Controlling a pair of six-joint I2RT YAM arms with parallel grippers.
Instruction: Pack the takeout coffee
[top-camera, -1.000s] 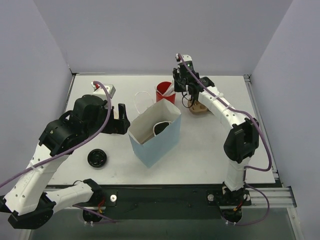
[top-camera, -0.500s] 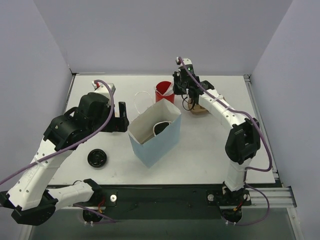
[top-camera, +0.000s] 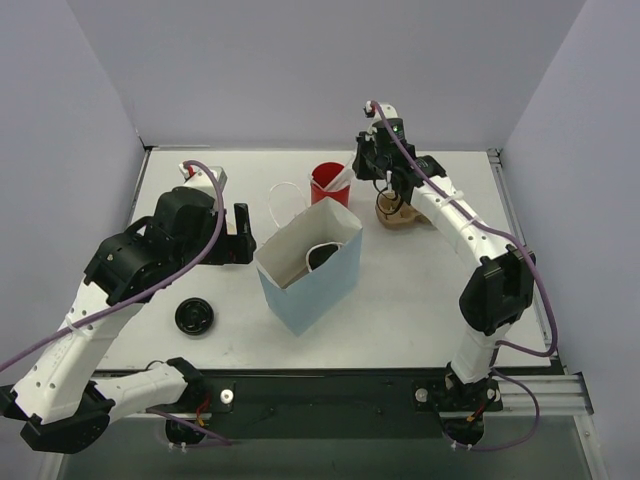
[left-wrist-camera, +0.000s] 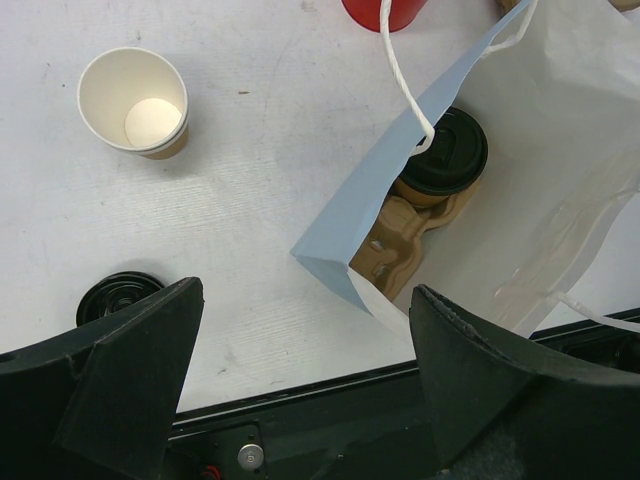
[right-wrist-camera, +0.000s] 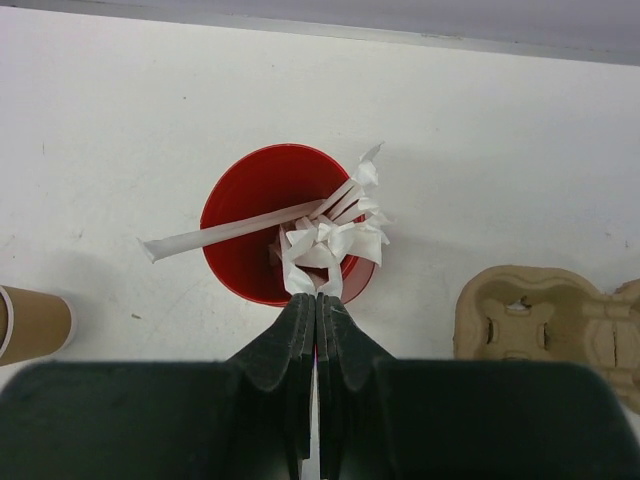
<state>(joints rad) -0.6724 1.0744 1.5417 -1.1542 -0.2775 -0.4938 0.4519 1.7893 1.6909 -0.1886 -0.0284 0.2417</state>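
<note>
The right fingers (right-wrist-camera: 316, 312) are pressed tight together, their tips at the near rim of a red cup (right-wrist-camera: 245, 260). A bunch of white paper-wrapped stirrers (right-wrist-camera: 335, 235) sticks out of that cup, and one long stirrer lies across its mouth. The crumpled wrapper ends reach right to the fingertips, but the wrist view does not show clearly whether one is caught between them. Just right of the red cup lies an empty pulp cup carrier (right-wrist-camera: 545, 320) on the white bench (right-wrist-camera: 120, 130).

The left fingers (left-wrist-camera: 165, 330) are spread wide and hold nothing. They hang above the bench, beside the open mouth of a pale blue paper bag (left-wrist-camera: 360, 200) with white string handles. The takeout coffee (left-wrist-camera: 445, 150), brown with a black lid, stands upright inside the bag, seated in a second pulp carrier (left-wrist-camera: 400, 235).

Away from the bag on the open bench stands a lidless paper cup (left-wrist-camera: 133, 100) with a cream inside. Nearer the arm bases lies a loose black lid (left-wrist-camera: 115, 298), apart from everything else.

From above, the bag (top-camera: 305, 270) stands mid-bench between the two arms, with the red cup (top-camera: 328, 183) just behind it.
</note>
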